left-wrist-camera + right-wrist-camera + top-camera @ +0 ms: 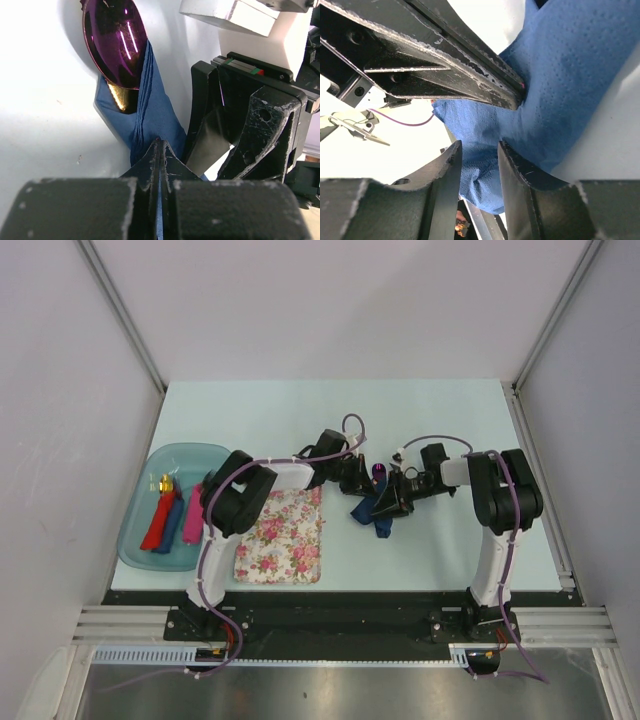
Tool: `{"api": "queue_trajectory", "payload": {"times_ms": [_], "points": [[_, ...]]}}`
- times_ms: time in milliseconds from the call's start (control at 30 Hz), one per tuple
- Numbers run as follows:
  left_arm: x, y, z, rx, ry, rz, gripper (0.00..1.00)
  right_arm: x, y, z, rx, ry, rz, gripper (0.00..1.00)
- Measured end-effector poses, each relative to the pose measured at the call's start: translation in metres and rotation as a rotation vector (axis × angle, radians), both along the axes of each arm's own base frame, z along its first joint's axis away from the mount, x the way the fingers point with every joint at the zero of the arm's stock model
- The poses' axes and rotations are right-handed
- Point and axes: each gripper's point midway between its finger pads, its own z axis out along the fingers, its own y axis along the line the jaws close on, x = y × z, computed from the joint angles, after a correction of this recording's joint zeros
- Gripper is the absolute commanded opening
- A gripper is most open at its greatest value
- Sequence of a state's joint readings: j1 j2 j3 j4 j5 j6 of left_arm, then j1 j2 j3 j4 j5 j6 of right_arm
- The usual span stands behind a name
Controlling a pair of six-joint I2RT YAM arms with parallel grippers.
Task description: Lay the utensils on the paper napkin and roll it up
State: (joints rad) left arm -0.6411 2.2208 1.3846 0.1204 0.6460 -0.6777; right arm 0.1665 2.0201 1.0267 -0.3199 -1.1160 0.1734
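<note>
Status: the dark navy-blue paper napkin [374, 512] is mid-surface, near the right edge of the pink-and-white floral rectangular mat [280, 537]. It's bunched into a loose wrap. The shiny purple spoon [114, 42] pokes bowl-first out of one end. A gold sliver in the fold just under the bowl looks like the gold-orange slender utensil [118, 98], mostly hidden.

Left pincer [160, 147] is pressed together on a pleated fold of the napkin. Right pincer [480, 155] has its jaws part-way apart astride another wad of the blue paper. I can't tell if it's biting or only straddling.

My read: you're mid-roll, and the wrap is slack and lopsided.

To do this step well:
- Use the left as the anchor. Don't haul on it, or the thin paper will likely tear at the pinch line.
- Seat the right on paper plus handle, not paper alone. Otherwise the roll may spin around the utensils and let them slide out the open end.
- Turn slowly and stay low to the surface.
- The two pincers are crowded together, so watch for a knock between them.
- Watch that the spoon bowl doesn't creep out.

Leave the teal plastic tray [195, 454] at the surface's left edge alone.
</note>
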Motion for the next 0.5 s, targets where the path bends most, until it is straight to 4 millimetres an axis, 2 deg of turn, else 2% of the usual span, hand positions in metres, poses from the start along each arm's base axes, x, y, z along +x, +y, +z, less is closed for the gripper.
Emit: {"api": "queue_trajectory", "payload": {"times_ms": [333,500], "points": [[0.0,0.0,0.0,0.028,0.0,-0.005,0.0,-0.001,-0.006,0.005,-0.055,0.007,-0.002,0.38],[0.0,-0.001,0.0,0.04,-0.004,-0.009,0.0,0.01,-0.01,0.018,-0.111,-0.035,-0.008,0.29]]}}
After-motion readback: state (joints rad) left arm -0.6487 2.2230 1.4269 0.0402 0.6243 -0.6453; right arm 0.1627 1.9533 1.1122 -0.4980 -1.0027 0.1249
